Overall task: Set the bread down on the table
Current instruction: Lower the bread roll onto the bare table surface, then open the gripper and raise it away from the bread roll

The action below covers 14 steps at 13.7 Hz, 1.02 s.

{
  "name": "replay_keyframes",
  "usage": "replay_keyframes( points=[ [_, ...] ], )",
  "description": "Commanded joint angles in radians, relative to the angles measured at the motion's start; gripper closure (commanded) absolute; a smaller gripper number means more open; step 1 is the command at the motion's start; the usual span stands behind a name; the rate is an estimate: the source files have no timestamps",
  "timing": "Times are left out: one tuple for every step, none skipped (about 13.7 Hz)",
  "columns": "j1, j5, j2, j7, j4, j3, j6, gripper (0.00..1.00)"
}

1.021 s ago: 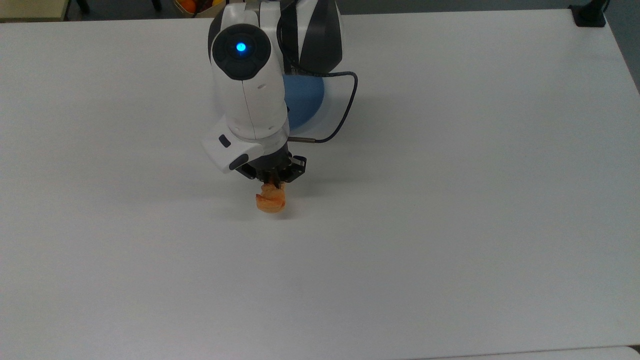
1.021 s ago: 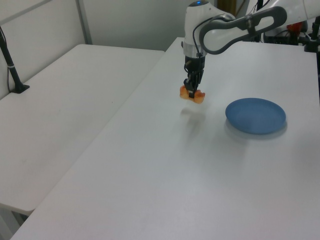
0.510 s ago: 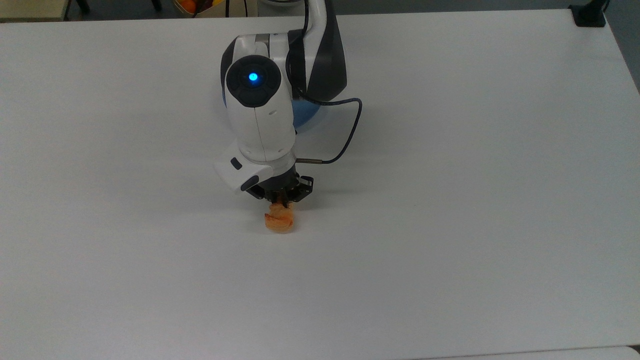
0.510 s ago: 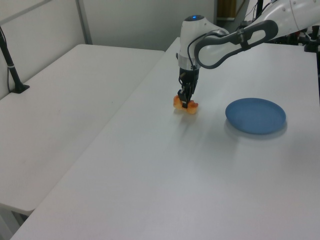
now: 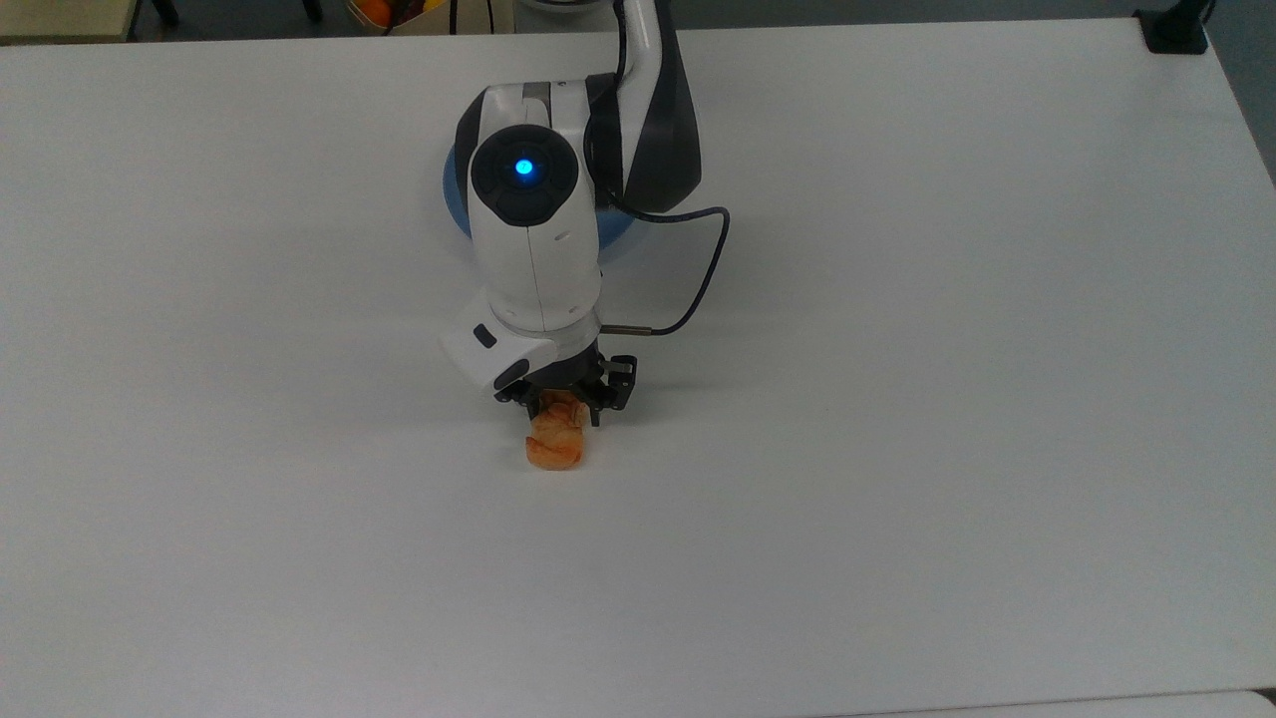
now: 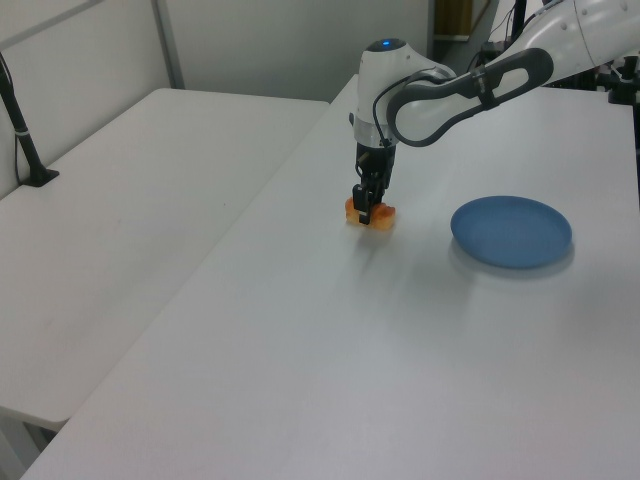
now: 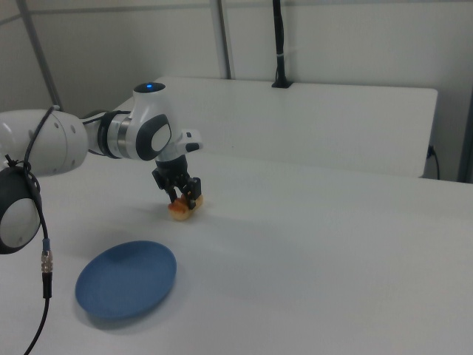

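Releasing the bread (image 5: 556, 445) from above, the end effector (image 5: 564, 401) is standing with its two fingers opening around the loaf's middle. The bread is lying low on the white worktop (image 5: 947, 399), seemingly touching it. It is a small orange-brown loaf with lighter ridges on top. The blue plate (image 6: 511, 231) is sitting near it, apart from the bread, and is holding nothing.
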Motion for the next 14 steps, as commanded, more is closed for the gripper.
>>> replay_keyframes(
  points=[
    [0.009, -0.070, 0.010, 0.046, 0.014, -0.003, 0.024, 0.00],
    [0.008, -0.070, 0.002, 0.046, 0.011, -0.003, 0.023, 0.00],
    [0.005, -0.068, -0.011, 0.046, 0.008, -0.003, 0.020, 0.00],
    [0.003, -0.068, -0.039, 0.046, -0.011, -0.003, 0.021, 0.00],
    [0.000, -0.062, -0.082, 0.046, -0.053, -0.001, 0.021, 0.00],
    [0.000, -0.060, -0.120, 0.048, -0.083, -0.001, 0.023, 0.00],
    [-0.001, -0.054, -0.161, 0.048, -0.123, -0.001, 0.021, 0.00],
    [-0.009, -0.051, -0.235, 0.051, -0.192, -0.001, 0.018, 0.00],
    [-0.017, -0.048, -0.313, 0.053, -0.265, -0.002, 0.017, 0.00],
    [-0.021, -0.039, -0.367, 0.053, -0.318, -0.004, 0.014, 0.00],
    [-0.023, -0.019, -0.419, 0.059, -0.368, -0.006, 0.010, 0.00],
    [-0.023, 0.008, -0.489, 0.060, -0.430, -0.012, 0.007, 0.00],
    [-0.027, 0.025, -0.549, 0.069, -0.480, -0.016, -0.008, 0.00],
    [-0.029, 0.027, -0.577, 0.074, -0.496, -0.021, -0.046, 0.00]
  ],
)
